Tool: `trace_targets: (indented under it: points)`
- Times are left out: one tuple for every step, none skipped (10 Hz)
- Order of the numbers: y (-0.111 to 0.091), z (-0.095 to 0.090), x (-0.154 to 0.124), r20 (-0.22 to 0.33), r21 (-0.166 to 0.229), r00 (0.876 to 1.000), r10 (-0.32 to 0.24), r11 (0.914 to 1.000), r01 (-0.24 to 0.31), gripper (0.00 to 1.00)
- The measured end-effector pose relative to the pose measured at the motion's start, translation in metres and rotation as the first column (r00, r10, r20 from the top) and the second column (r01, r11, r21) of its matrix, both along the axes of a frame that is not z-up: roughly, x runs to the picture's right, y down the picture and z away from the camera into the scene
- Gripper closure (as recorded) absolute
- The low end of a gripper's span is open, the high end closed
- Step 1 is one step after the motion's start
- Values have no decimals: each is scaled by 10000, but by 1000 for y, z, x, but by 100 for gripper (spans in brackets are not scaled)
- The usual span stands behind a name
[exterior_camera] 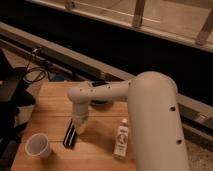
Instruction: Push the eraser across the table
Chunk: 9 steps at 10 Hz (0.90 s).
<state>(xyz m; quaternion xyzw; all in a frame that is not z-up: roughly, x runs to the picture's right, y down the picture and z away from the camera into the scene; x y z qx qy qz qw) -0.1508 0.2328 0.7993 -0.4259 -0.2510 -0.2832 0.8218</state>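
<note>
The eraser [70,135] is a flat black block with a pale stripe, lying on the light-brown wooden table [50,105] near its front middle. My white arm reaches in from the right, and its gripper [79,126] hangs straight down just right of the eraser's far end, touching or almost touching it.
A white paper cup [38,145] stands at the front left of the table. A white bottle [121,137] lies to the right of the eraser. A dark round bowl [100,100] sits behind my arm. Cables and dark equipment [15,90] lie left of the table.
</note>
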Motion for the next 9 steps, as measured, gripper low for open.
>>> trace_targets:
  points:
    - [-6,-3,-8,275,156,9996,50,9999,-54,100]
    - [-15,-8,-21,662,362,9977,155,9992,-179,100]
    - [-23,-14,-39,1138,532,9930,308,9979,-371,100]
    - [-30,-21,-58,1765,626,9828,545,9958,-665,100]
    - [-34,-26,-73,2355,646,9690,747,9936,-923,100]
    - [-35,-29,-83,2642,638,9613,776,9932,-977,100]
    - [-35,-30,-89,2719,687,9591,789,9925,-1011,100]
    - [-38,-31,-89,2618,784,9610,887,9905,-1128,100]
    - [-40,-31,-85,2520,843,9630,955,9892,-1202,100]
